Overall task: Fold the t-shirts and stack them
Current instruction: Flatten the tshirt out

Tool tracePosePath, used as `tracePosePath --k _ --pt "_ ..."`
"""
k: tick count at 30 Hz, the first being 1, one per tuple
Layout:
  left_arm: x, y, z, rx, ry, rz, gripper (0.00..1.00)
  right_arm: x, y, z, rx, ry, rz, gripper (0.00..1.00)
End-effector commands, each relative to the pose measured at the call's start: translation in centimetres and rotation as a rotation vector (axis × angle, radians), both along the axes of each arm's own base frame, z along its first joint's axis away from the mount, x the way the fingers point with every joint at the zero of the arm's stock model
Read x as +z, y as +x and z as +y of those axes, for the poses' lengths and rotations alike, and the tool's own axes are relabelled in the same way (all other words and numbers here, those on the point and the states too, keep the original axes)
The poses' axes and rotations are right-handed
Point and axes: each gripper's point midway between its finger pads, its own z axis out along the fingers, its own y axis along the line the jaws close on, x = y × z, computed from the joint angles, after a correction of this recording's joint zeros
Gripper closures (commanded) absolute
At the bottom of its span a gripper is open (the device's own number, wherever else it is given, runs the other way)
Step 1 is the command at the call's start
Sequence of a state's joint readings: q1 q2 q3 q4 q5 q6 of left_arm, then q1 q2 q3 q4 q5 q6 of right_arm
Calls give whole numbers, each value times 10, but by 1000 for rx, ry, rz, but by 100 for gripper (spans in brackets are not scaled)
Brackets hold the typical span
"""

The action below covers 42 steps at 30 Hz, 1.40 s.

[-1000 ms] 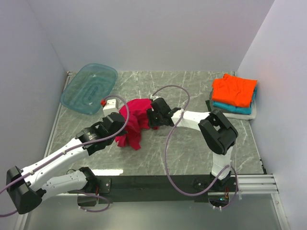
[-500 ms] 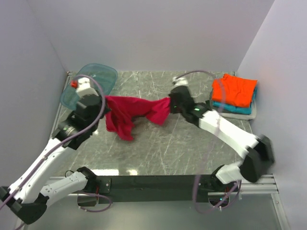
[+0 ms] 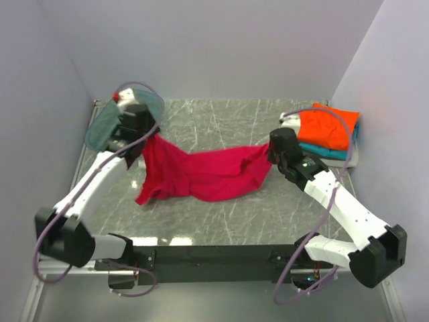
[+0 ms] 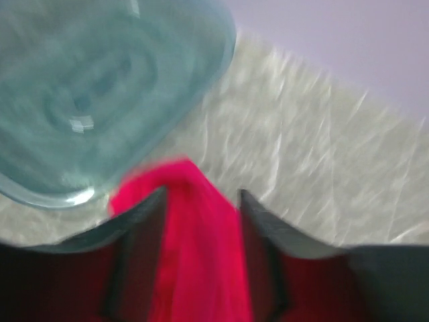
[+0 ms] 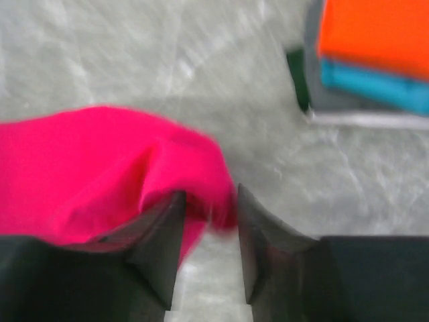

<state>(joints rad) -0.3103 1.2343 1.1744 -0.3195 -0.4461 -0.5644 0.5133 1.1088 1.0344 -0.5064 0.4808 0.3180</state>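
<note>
The crimson-magenta t-shirt (image 3: 208, 174) lies stretched in a long band across the middle of the table. My left gripper (image 3: 142, 137) is at its left end, by the tub. In the left wrist view its jaws (image 4: 201, 194) stand apart with the red cloth (image 4: 198, 228) running loosely between them. My right gripper (image 3: 271, 153) is at the shirt's right end. Its jaws (image 5: 206, 194) are open, with the cloth's edge (image 5: 87, 168) at the tips and bare table between them. The orange t-shirt (image 3: 328, 127) lies folded on the teal one (image 3: 332, 153) and a grey-white one (image 3: 335, 162) at the right.
A translucent teal tub (image 3: 107, 127) sits at the back left corner, partly behind my left arm, and fills the upper left of the left wrist view (image 4: 100, 87). White walls close in the table on three sides. The folded stack (image 5: 375, 40) lies close to the right wall.
Both arms swung outward and back, pulling the bunched red shirt into a wide band over the table. Both grippers, shut on the cloth half a second ago, now have their jaws apart.
</note>
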Motion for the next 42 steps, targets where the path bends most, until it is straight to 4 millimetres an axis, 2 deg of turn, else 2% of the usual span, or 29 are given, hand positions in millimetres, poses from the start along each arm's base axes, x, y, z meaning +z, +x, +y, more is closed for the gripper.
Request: tracePosePath --k 1,2,4,5,6,8,10,12,14,15,19,20,22,26,31,38,42 --pt "-20 2 -45 -149 -45 21 44 -29 -11 -18 -58 -43 77 53" --pt "-15 -3 -49 -157 -50 1 32 -32 -12 -18 -54 -38 81 36" --pt "-27 -15 -64 -199 -48 25 24 -38 -12 -17 -46 -30 89 31" --pt "-31 -20 -67 -202 -67 37 24 -39 -12 -15 -38 -26 92 30" --pt "-45 -27 -70 -215 -69 72 25 -39 -11 -12 -23 -15 90 30" --pt "-60 -40 -84 -256 -89 102 30 -41 -11 -8 -8 -7 93 30" --pt "-92 -55 -81 -231 -59 181 31 -43 -10 -3 13 9 97 30" --pt "-119 -63 -69 -166 -42 242 31 -45 -9 1 27 19 101 30" --pt "-130 -65 -69 -174 -42 262 33 -50 -9 5 45 31 112 30" --pt "-136 -69 -77 -215 -61 281 34 -52 -10 7 52 36 114 30" --pt "-147 -65 -89 -257 -72 307 34 -65 -11 11 69 42 145 30" --pt "-157 -66 -88 -251 -57 340 35 -68 -12 12 70 48 151 30" --pt "-164 -64 -85 -231 -31 364 35 -73 -15 13 76 55 163 30" --pt "-197 -68 -68 -164 43 445 34 -77 -22 28 157 103 170 30" --pt "-218 -69 -67 -143 62 490 35 -86 -27 31 167 105 195 30" --pt "-216 -70 -58 -108 84 482 34 -94 -29 35 178 103 215 31" --pt "-222 -73 -63 -137 78 502 35 -97 -28 39 187 101 226 31"
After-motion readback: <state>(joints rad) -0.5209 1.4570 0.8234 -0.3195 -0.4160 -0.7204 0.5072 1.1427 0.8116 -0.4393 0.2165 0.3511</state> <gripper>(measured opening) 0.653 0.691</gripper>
